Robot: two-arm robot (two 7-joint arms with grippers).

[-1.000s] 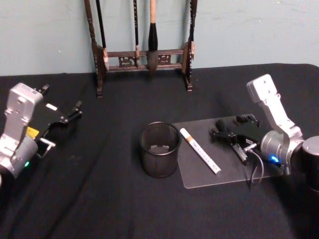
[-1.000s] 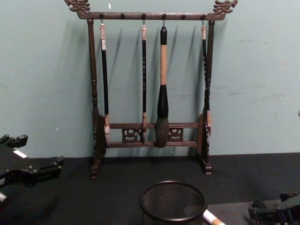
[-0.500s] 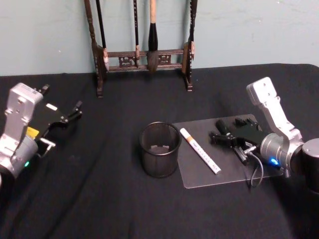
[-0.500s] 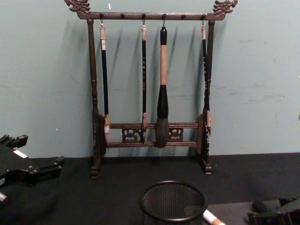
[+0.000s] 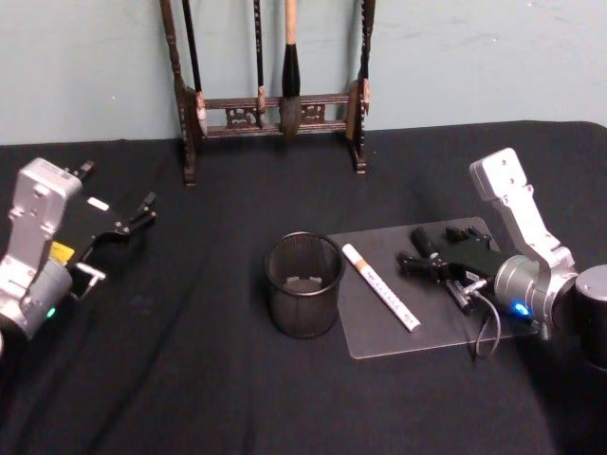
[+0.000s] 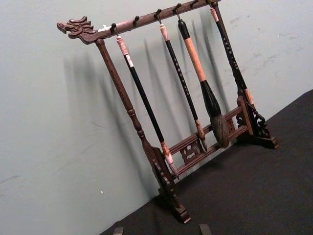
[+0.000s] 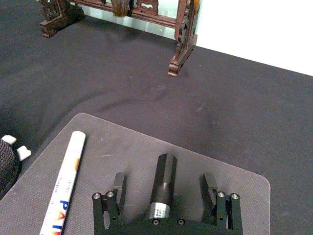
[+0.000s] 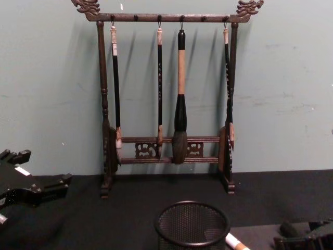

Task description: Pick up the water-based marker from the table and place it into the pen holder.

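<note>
— Where was the white cylindrical marker with the orange band (image 5: 380,286)?

— Flat on the translucent grey rectangular mat (image 5: 427,332), on the black-covered table (image 5: 190,379). It lay slantwise, its capped end nearest the round black wire-mesh pen holder (image 5: 303,320). The holder stood upright just beside the mat's left edge, apart from the marker.

— And the right gripper (image 5: 414,248)?

— Low over the mat, to the right of the marker and near it, but not touching. Its two black fingers (image 7: 118,182) were spread wide with a black cylinder lying ungripped between them. In the right wrist view the marker (image 7: 63,191) lay off to one side of that gap, not inside it.

— The left gripper (image 5: 142,210)?

— Well off at the table's left side, far from the holder and the marker. Its fingertips (image 6: 117,230) stood apart, empty.

— Anything behind?

— A tall dark wooden rack hung with brushes (image 5: 270,104) stood at the table's back edge against the pale wall. From the chest view it rose behind the holder (image 8: 192,229), and the marker's end (image 8: 235,241) showed just beside the holder's right side.
</note>
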